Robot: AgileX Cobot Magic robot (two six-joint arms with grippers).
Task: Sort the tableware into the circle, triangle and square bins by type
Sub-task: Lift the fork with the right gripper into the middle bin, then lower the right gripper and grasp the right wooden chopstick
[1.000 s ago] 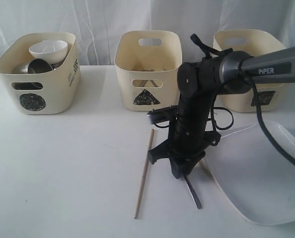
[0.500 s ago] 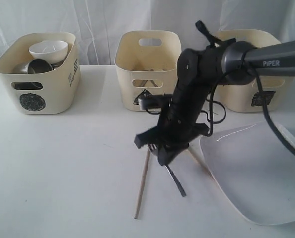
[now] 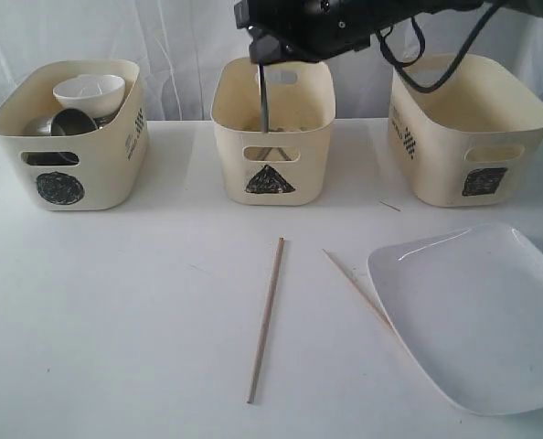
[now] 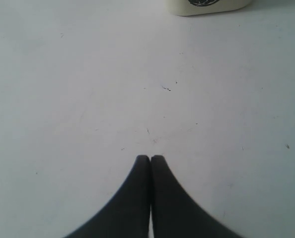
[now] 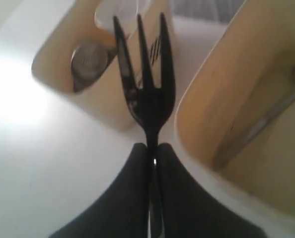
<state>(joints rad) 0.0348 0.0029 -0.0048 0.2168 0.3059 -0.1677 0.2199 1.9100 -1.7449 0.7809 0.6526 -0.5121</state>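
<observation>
White curtain (image 3: 162,37) backs a white surface (image 3: 125,302).

Exterior view:
- Three cream bins stand in a row along the far edge: circle bin (image 3: 70,137) at 10 o'clock, triangle bin (image 3: 271,128) at 12 o'clock, square bin (image 3: 468,128) at 2 o'clock.
- The circle bin holds a white bowl (image 3: 89,91) and a steel mug (image 3: 70,121).
- The right fingers (image 3: 264,55) are above the triangle bin, clamped on a fork (image 3: 263,101). The fork hangs upright, its lower end inside the bin's mouth.
- Two chopsticks lie apart at 6 o'clock: one (image 3: 266,318) alone, the other (image 3: 356,288) with its end at the rim of the plate (image 3: 482,320), which sits at 4 o'clock.

Left wrist view:
- This is the only view showing the left fingers (image 4: 148,161). They are pressed together and empty, over bare surface.
- One bin's base (image 4: 207,6) shows part of a black scribble; which bin it is cannot be told.

Right wrist view:
- The right fingers (image 5: 146,151) are closed tight on the fork's (image 5: 145,94) handle, with three tines clear.
- A steel utensil (image 5: 261,124) lies inside the triangle bin (image 5: 222,89); the exterior view shows it poorly.
- The circle bin (image 5: 88,99) shows beyond the tines, with the mug (image 5: 88,59) in it.
</observation>
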